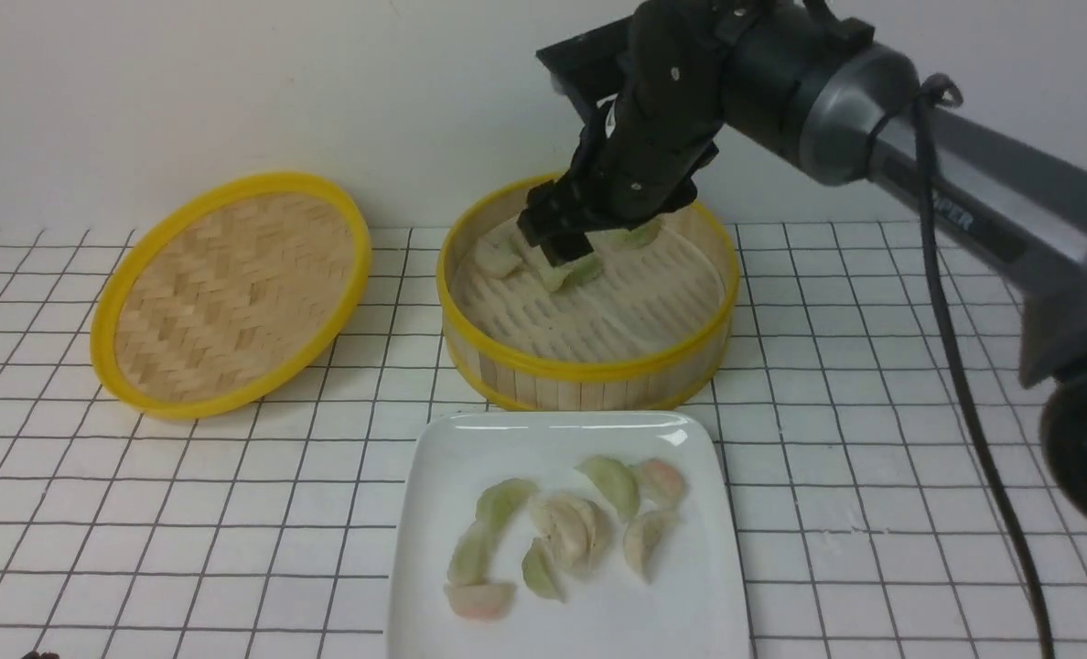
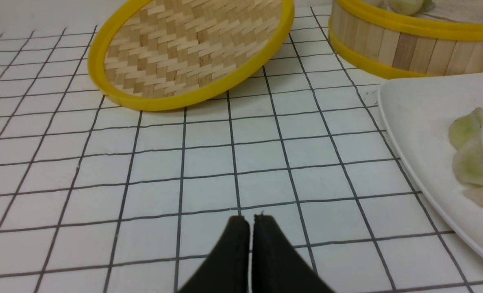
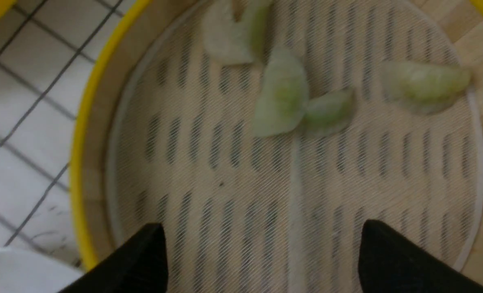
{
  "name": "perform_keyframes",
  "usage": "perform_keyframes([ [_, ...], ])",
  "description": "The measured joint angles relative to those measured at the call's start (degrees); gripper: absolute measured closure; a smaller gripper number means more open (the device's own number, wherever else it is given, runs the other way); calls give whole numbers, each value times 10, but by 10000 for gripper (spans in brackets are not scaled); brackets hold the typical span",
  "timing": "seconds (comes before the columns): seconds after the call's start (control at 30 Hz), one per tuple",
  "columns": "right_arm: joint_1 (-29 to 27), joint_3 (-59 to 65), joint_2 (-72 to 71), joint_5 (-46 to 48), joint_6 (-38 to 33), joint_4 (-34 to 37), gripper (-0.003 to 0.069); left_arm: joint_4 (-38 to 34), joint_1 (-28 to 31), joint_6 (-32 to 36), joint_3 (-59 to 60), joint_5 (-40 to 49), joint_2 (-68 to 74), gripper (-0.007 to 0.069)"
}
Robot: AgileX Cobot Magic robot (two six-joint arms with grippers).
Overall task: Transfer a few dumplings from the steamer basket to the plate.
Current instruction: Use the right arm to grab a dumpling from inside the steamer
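1. On the tiled surface (image 1: pixel 873 366), the steamer basket (image 1: pixel 589 371) sits just behind the plate (image 1: pixel 434 476) — a short carry.
2. The right claw (image 3: pixel 264 226) hangs above the basket, spread wide and empty, poised for a pick.
3. The left claw (image 2: pixel 249 219) rests clenched on nothing, apart.
4. Dumplings (image 3: pixel 282 93) — perhaps five, blurred — lie in the basket; several are on the plate.

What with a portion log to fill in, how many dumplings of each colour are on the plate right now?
Green dumplings: 4
Pinkish dumplings: 2
Cream-white dumplings: 3 (two overlap in the middle, so this count is less sure)
Total on the plate: 9
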Motion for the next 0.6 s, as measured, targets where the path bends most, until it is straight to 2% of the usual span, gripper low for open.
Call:
perform_keyframes([
  [0.23,-25,-74,100,-55,-19,-13,87,0,0,0,0,0,0,631],
  [0.6,-40,-91,113,-73,-28,-5,87,0,0,0,0,0,0,631],
])
